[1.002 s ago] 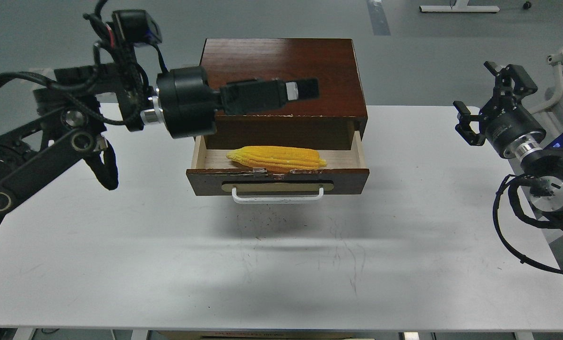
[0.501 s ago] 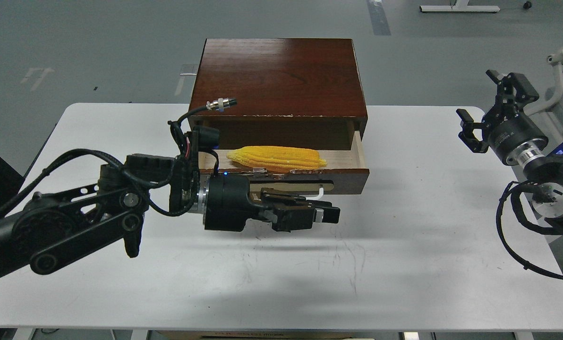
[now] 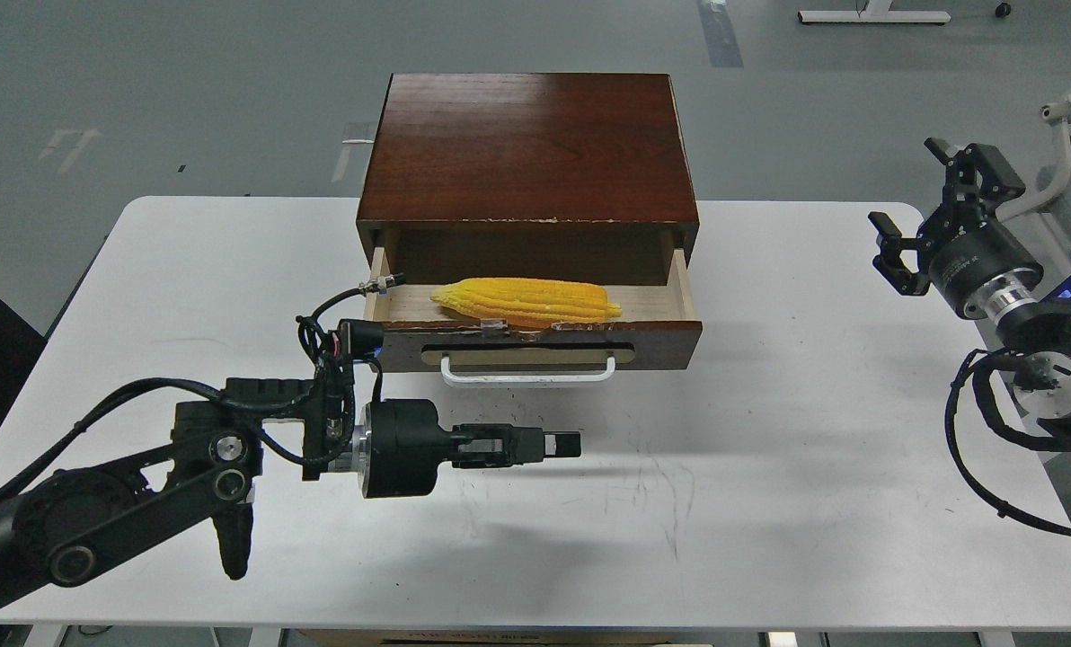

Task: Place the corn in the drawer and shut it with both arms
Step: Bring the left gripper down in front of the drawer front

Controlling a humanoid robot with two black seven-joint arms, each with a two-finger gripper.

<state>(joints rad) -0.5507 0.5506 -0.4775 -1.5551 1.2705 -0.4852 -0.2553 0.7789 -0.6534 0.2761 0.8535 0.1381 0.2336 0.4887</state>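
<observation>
While the corn (image 3: 526,302) lies in the open drawer (image 3: 532,334), left jaws (image 3: 564,444) look narrow and empty, right jaws (image 3: 922,211) wide

I was working in a lab: white test table (image 3: 769,503), bare grey floor (image 3: 185,99), equipment stands behind.

Yellow corn (image 3: 525,302) lies in the dark brown, pale-lined drawer (image 3: 535,334) with white handle (image 3: 526,373).

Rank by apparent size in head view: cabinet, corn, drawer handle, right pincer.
1. cabinet
2. right pincer, though its distance from the camera differs, so unsure
3. corn
4. drawer handle, nearly as long as the corn but much thinner
</observation>
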